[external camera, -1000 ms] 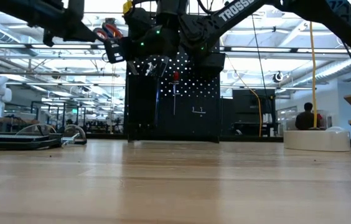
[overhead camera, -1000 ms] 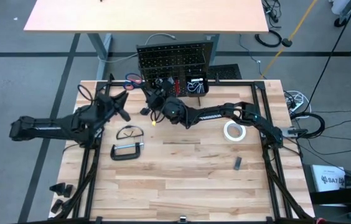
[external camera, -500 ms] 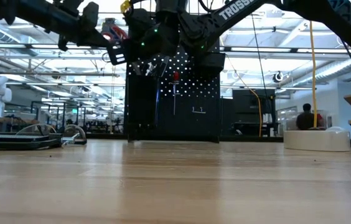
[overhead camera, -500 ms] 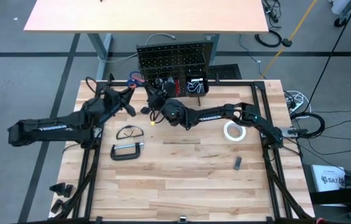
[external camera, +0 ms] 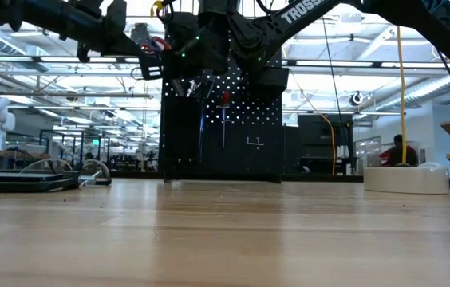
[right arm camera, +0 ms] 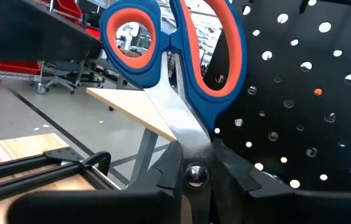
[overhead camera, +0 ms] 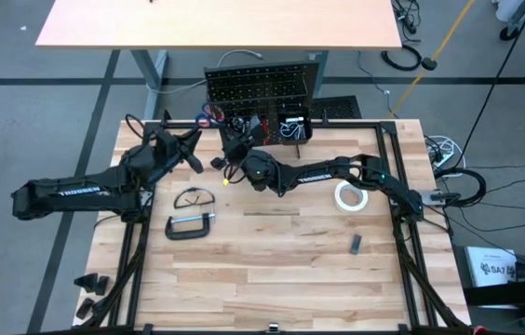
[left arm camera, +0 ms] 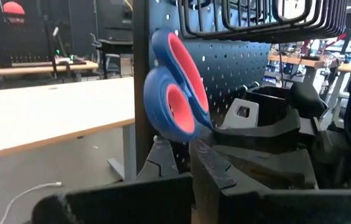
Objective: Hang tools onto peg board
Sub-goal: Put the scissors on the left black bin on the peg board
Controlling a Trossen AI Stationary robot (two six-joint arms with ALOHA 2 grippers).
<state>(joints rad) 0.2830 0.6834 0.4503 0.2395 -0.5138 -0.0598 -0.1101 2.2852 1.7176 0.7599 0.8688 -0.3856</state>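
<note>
High view: the peg board (overhead camera: 259,86) stands upright at the upper centre of the frame. The scissors (right arm camera: 182,56) are clamped at the blades, near the pivot, by the right gripper (right arm camera: 194,163), handles up, so the loops can be hooked on a peg. In this view they are held beside the board's left edge. The left gripper (overhead camera: 188,149), at upper left by the scissors, is fully closed; whether anything is pinched cannot be told. Glasses (overhead camera: 193,197), clamp (overhead camera: 191,226) and tape (overhead camera: 350,196) lie unhung on the table (overhead camera: 281,270).
</note>
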